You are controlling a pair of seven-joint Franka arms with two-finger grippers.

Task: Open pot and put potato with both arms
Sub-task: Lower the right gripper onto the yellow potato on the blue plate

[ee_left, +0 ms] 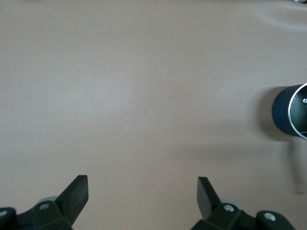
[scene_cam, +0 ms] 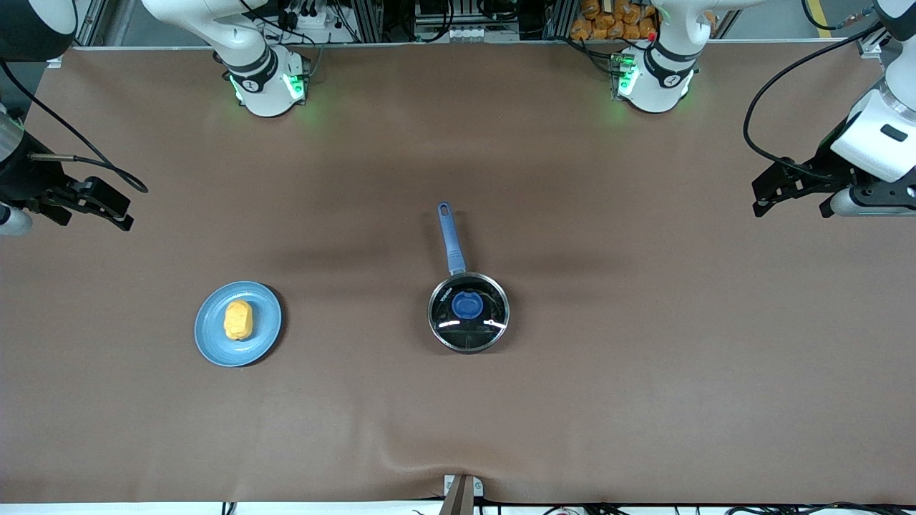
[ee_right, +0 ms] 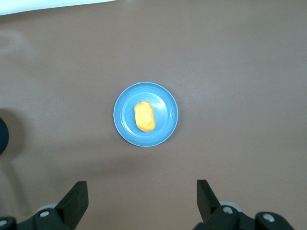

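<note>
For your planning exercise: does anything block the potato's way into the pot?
Yes. The glass lid sits closed on the pot, so the potato on the plate cannot go in. Bare table lies between them.

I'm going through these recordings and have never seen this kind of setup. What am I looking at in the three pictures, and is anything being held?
Two white robot arms stand at a brown table. The wide picture looks down from across the table; the other two come from cameras on each arm's wrist. The left gripper and right gripper hang open over the table's ends, holding nothing. Mid-table sits a small black saucepan with a long blue handle, its clear glass lid with blue knob on. Toward the right arm's end, a yellow-orange potato lies on a flat light-blue plate.
</note>
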